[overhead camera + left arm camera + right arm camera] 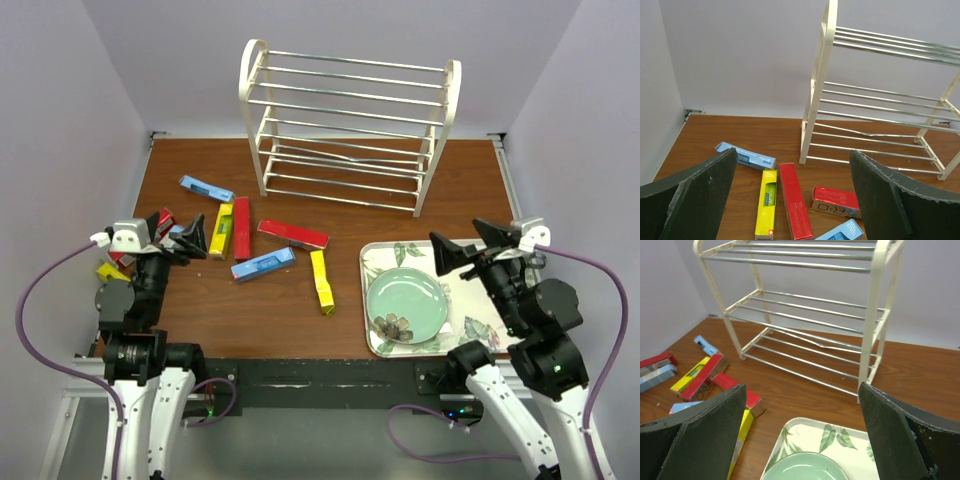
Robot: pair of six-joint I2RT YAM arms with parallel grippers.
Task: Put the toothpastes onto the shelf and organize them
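The white wire shelf (pixel 350 125) stands at the back of the table, with nothing on its rungs; it also shows in the left wrist view (pixel 880 100) and the right wrist view (pixel 810 315). Toothpaste boxes lie scattered on the left: a light blue one (pixel 206 188), a yellow one (pixel 220 230), a red one (pixel 241 227), a red one (pixel 293 234), a light blue one (pixel 263 264), a yellow one (pixel 321 281), and more partly hidden under the left arm. My left gripper (pixel 190 238) is open and empty above them. My right gripper (pixel 465 245) is open and empty above the tray.
A floral tray (pixel 385 258) with a green plate (pixel 406 303) sits at the front right. Purple walls close in the table on three sides.
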